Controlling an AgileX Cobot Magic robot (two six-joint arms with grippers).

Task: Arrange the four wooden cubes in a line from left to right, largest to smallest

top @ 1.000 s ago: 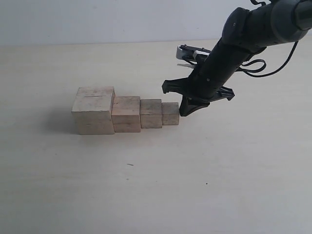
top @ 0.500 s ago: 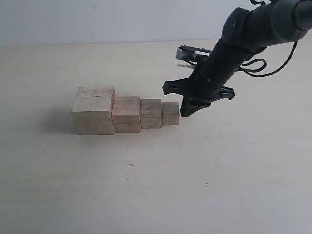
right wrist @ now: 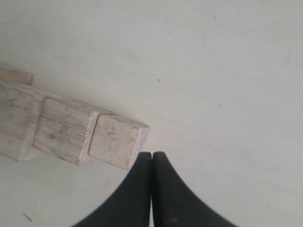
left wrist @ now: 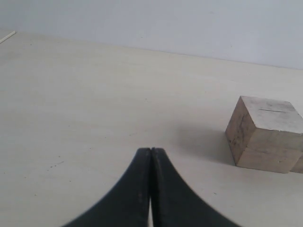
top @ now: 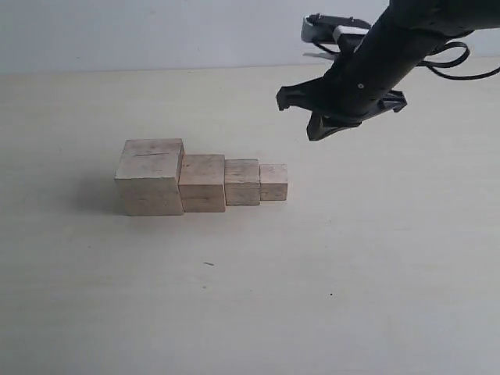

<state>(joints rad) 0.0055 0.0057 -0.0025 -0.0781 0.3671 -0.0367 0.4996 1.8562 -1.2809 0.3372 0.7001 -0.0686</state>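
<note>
Cubes: all four sit in one row on the table (top: 375,266), each touching the next, stepping down in size left to right in the exterior view.
- Largest cube (top: 148,183) at the left end, with a thin saw-line (left wrist: 273,111) on top.
- Second cube (top: 203,183) is tight against it.
- Third cube (top: 242,182) comes next.
- Smallest cube (top: 273,181) closes the right end.

Right claw (top: 319,131): in the air, above and to the right of the smallest cube, well apart from it. In the wrist view its fingers (right wrist: 139,189) are pressed tip to tip with nothing between them, so it is clenched and empty. Pressed-together tips suit nudging a cube rather than gripping one. At this height the arm seems clear of the row.

Left claw (left wrist: 150,151): not in the exterior view. Its own view shows it well above the table, clenched and empty. The largest cube stands apart from it, so this arm looks parked out of the way.

Judgement: the order reads correct and the row is gapless, so the task looks done. The only likely remainder is pulling the arm away. The smallest cube probably shifts easily, and a brush from the arm would break the line.
</note>
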